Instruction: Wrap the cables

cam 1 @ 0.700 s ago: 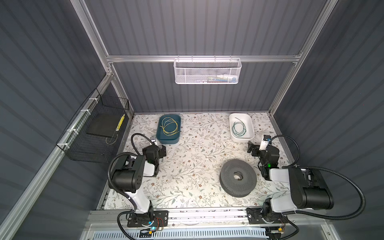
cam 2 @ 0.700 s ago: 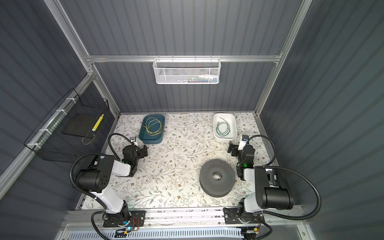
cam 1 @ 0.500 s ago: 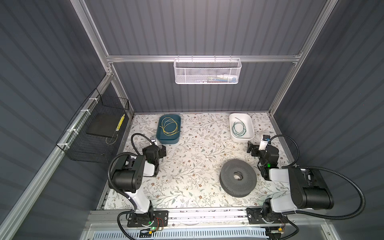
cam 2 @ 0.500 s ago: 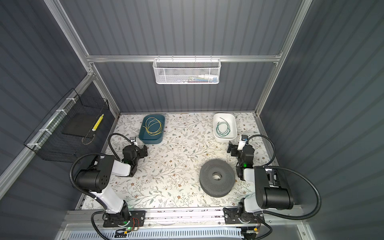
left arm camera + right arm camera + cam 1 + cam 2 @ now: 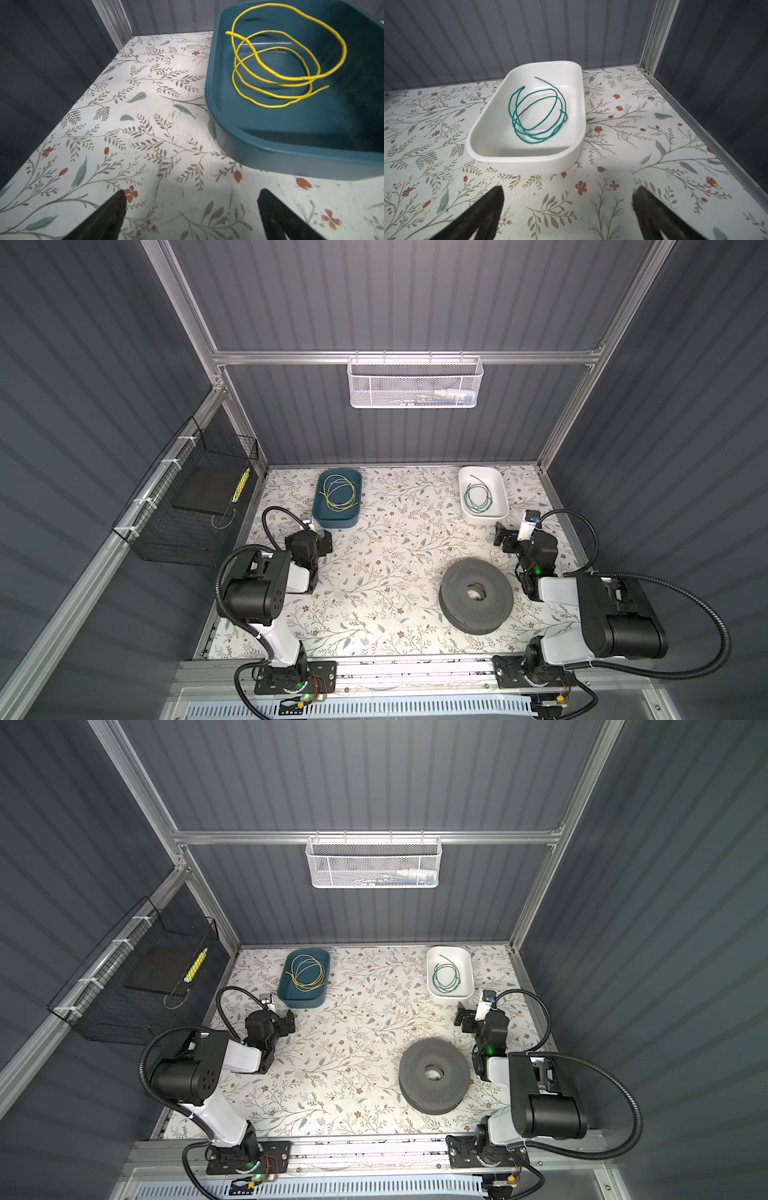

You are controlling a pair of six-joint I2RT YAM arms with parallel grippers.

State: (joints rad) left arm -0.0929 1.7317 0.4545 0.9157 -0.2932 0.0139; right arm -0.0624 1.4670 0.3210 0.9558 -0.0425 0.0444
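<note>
Landmark: grey perforated disc (image 5: 457, 593), lying flat on the flower-patterned table (image 5: 374, 572), toward its front right.
Yellow cable (image 5: 345, 49): several loose loops inside the teal tray (image 5: 270, 149); both ends free, nothing touching it.
Teal tray position: well apart from the disc, beyond it and to its left, near the back wall.
Green cable (image 5: 509, 107): loose loops on the floor of the white tray (image 5: 525, 164); one end sticks up toward the far rim.
White tray position: beyond the disc, slightly to its right, near the back wall.
Left tool (image 5: 191, 199): jaws spread wide, nothing between them; only bare table shows in the gap. It sits well left of the disc, just short of the teal tray's near wall and apart from it.
Right tool (image 5: 568, 195): jaws spread wide and empty. It sits between the disc and the white tray, on the disc's far right side, clear of both.
Tool height over table: cannot tell from these views.
Background: white mesh basket (image 5: 415, 385) on the back rail; black wire basket (image 5: 187, 510) on the left wall, both far from the disc.
</note>
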